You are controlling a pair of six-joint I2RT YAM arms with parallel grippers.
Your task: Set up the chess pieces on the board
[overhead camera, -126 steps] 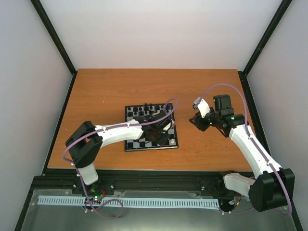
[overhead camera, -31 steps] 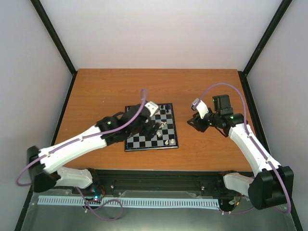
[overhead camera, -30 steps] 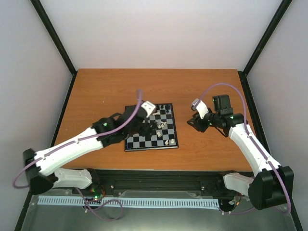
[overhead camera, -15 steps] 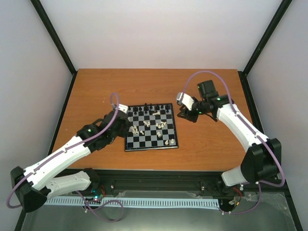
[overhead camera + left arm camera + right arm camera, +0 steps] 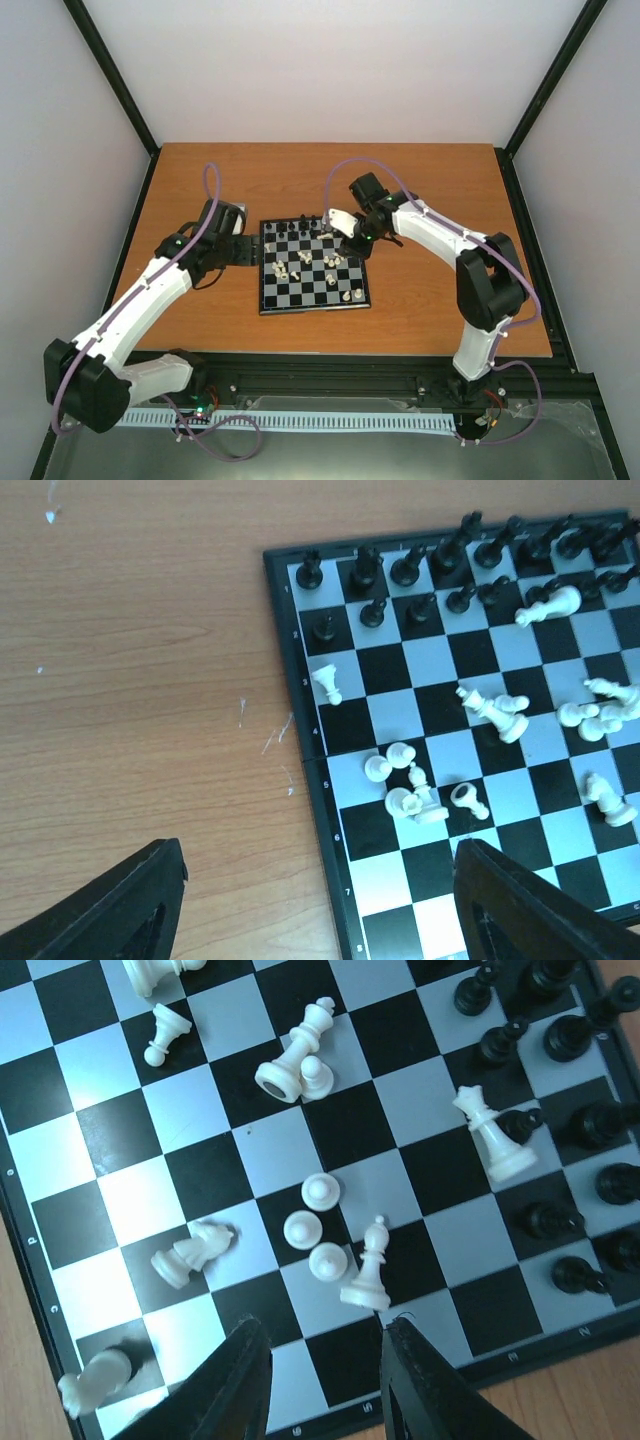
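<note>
The board lies in the middle of the wooden table. Black chess pieces stand in rows along its far edge. Cream-white chess pieces are scattered over the middle, several of them toppled. My left gripper hangs beside the board's left rim, open; in the left wrist view its fingers straddle that rim with nothing between them. My right gripper is over the board's far right part, open with a narrower gap. In the right wrist view a toppled white bishop and three white pawns lie just ahead of its fingertips.
The table is orange-brown wood, enclosed by white walls and black frame posts. A black rail runs along its near edge by the arm bases. Toppled white pieces crowd the board's central squares.
My left arm has pulled back off the board to its left side, its jaws opening wide. My right arm has swung in from the right to above the board, jaws closing partway.
</note>
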